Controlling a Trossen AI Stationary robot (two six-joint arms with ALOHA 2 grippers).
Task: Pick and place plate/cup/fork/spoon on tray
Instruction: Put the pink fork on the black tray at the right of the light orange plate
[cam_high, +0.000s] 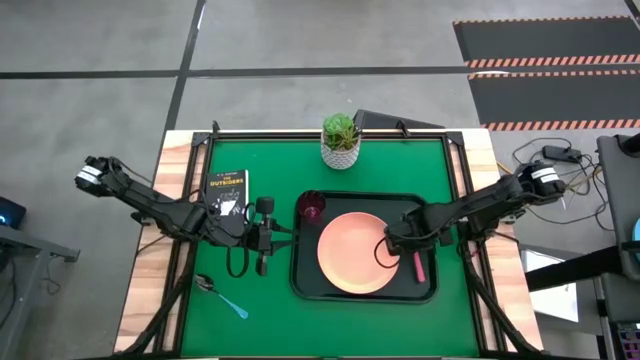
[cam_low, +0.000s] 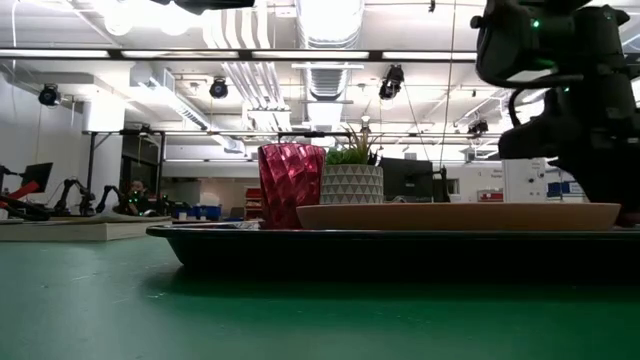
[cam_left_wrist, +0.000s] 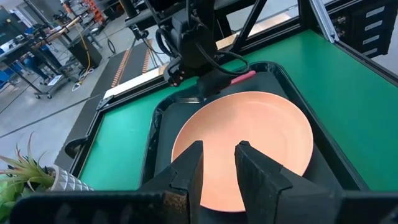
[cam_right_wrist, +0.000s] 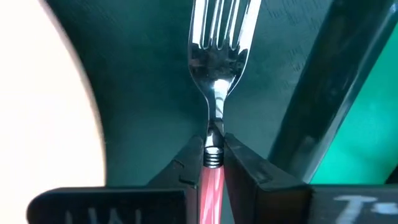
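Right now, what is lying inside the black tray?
The tray holds the plate, the cup and the fork, which the right gripper grips. The tray floor beneath the plate is hidden.

Plate (cam_high: 351, 253), cup (cam_high: 311, 208), fork (cam_right_wrist: 217, 74) on tray (cam_high: 304, 280); spoon (cam_high: 222, 297) on table.

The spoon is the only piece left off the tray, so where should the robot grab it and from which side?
Grip the spoon mid-handle on the slim light blue part, coming straight down from above with the left gripper, fingers across the handle. It lies flat on the green mat, angled, with open space around it.
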